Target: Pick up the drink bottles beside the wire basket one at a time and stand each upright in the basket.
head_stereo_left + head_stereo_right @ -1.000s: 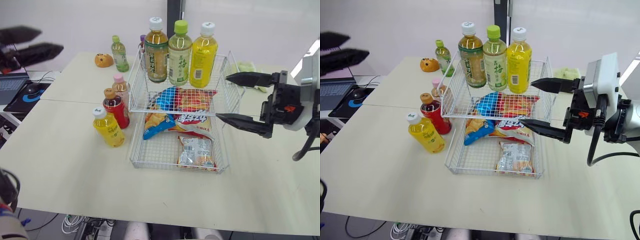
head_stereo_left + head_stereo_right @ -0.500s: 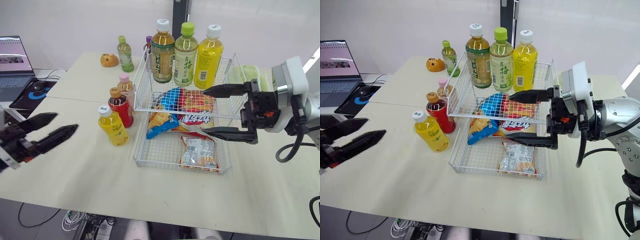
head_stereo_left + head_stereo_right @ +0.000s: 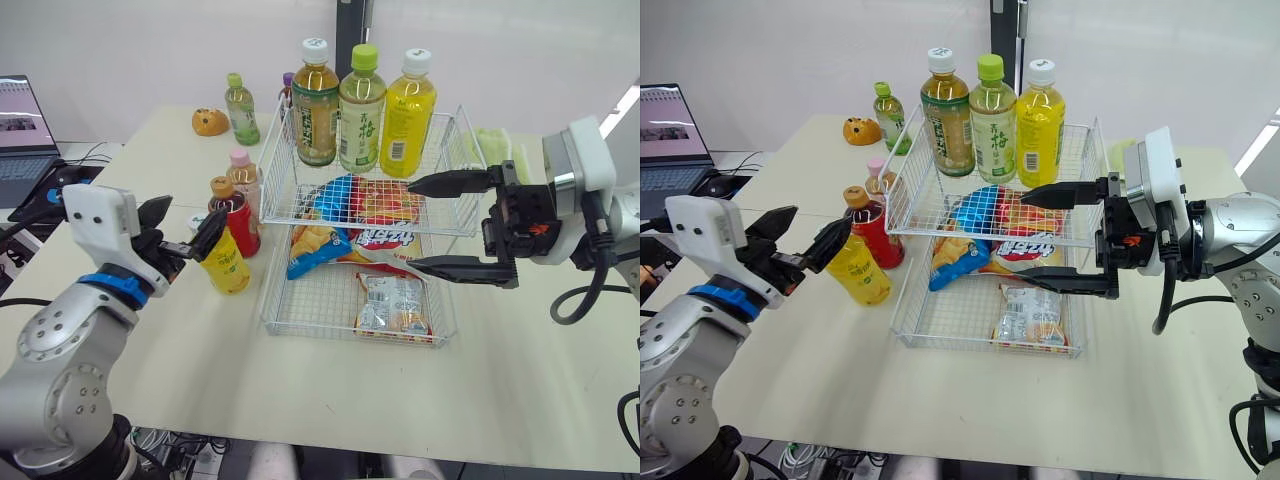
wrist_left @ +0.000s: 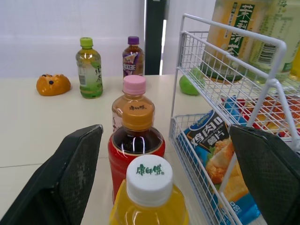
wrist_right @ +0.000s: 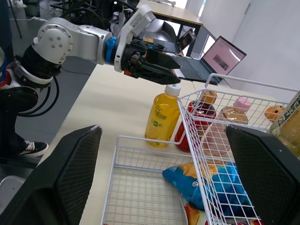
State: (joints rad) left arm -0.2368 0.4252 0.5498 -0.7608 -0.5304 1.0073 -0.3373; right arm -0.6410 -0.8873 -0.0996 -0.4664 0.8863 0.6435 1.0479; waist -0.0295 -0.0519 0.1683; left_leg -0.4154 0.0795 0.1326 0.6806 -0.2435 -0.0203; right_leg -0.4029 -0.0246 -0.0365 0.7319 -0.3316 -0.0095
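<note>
In the upper left of the left eye frame, a laptop [image 3: 18, 120] stands open at the edge. At left of centre your left gripper [image 3: 183, 235] is level with the top of the yellow bottle [image 3: 225, 265]. Its fingers are spread wide, one on each side of the white cap. In the left wrist view the cap [image 4: 150, 176] sits between the two fingers with a gap on both sides. You cannot tell from the head views whether either finger touches the bottle.

The yellow bottle stands upright on the table [image 3: 150, 340], just beside the wire basket [image 3: 318, 300] and outside it. Directly behind it, in a row along the basket's left side, stand a red bottle [image 3: 240, 215] and a pink-capped bottle [image 3: 240, 170], both upright. Towards the top of the frame, a small green bottle [image 3: 238, 108], a purple-capped bottle [image 3: 286, 85] and an orange toy [image 3: 207, 121] sit well apart from these.

At centre, the basket has two tiers. The upper tier holds three upright bottles: a tea bottle [image 3: 315, 100], a green-capped bottle [image 3: 360, 105] and a second yellow bottle [image 3: 407, 105]. The lower tier holds a blue snack bag [image 3: 315, 250], a red one and a silver one [image 3: 393, 305].

At right of centre your right gripper [image 3: 455, 225] is at the basket's right side, fingers wide apart, holding nothing.
</note>
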